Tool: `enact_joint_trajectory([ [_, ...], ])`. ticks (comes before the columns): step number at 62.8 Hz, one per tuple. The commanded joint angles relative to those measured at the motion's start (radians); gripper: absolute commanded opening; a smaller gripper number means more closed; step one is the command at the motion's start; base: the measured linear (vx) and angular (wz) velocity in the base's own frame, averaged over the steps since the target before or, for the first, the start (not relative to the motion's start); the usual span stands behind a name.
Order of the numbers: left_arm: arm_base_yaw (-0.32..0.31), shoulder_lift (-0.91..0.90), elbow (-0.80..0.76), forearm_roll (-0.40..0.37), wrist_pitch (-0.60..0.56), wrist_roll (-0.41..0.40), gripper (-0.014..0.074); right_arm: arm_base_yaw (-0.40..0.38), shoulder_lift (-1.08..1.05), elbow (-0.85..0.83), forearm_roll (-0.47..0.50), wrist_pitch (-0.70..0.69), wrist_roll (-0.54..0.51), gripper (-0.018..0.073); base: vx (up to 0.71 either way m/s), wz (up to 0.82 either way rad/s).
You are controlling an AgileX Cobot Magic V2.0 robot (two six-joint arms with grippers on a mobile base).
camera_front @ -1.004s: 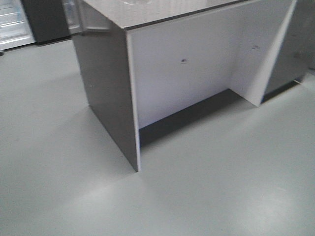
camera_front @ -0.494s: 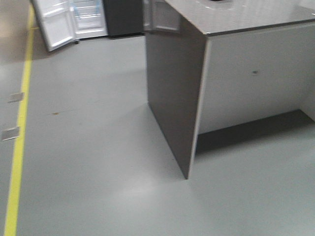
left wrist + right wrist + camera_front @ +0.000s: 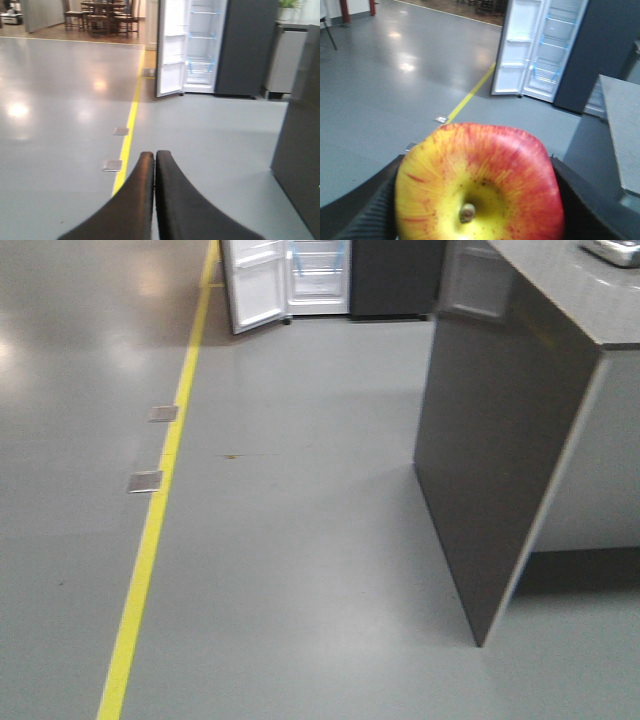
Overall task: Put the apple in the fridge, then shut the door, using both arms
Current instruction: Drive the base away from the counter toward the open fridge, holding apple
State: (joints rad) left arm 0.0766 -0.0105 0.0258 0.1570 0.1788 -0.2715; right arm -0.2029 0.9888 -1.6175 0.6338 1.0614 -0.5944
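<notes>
Front view: a grey floor (image 3: 320, 570) is seen, crossed by a yellow line (image 3: 160, 510) running from the near left to the far end. Two small metal floor plates (image 3: 145, 481) lie just beside the line. At the far end the fridge (image 3: 318, 275) is seen with its white interior exposed, and the door (image 3: 255, 285) is swung open to the left. A dark grey counter (image 3: 500, 440) fills the right side. No arm is seen here.

Left wrist view: the left gripper (image 3: 155, 154) is shown at the near bottom edge, its two black fingers pressed together with nothing between them. The open fridge stands far ahead, right of the yellow line. Wooden chairs (image 3: 100, 12) are seen at the far left.

Right wrist view: the apple (image 3: 480, 180), red with a yellow centre around its stem, is clamped in the right gripper (image 3: 479, 195), a black ribbed pad (image 3: 365, 210) being pressed to each side. The open fridge is seen far off, to the right.
</notes>
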Motion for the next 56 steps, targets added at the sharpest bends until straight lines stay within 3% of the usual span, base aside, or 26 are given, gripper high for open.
enact_joint_trajectory([
  [1, -0.007, -0.014, 0.028, -0.002, -0.079, -0.007, -0.0006, -0.004, -0.004, -0.025, 0.035, -0.075, -0.009, 0.0024, 0.12, 0.46],
  [27, -0.008, -0.014, 0.028, -0.002, -0.079, -0.007, -0.0006, -0.004, -0.004, -0.025, 0.035, -0.073, -0.009, 0.0024, 0.13, 0.33],
  [56, -0.008, -0.014, 0.028, -0.002, -0.079, -0.007, -0.0006, -0.004, -0.004, -0.025, 0.035, -0.073, -0.009, 0.0024, 0.18, 0.09],
])
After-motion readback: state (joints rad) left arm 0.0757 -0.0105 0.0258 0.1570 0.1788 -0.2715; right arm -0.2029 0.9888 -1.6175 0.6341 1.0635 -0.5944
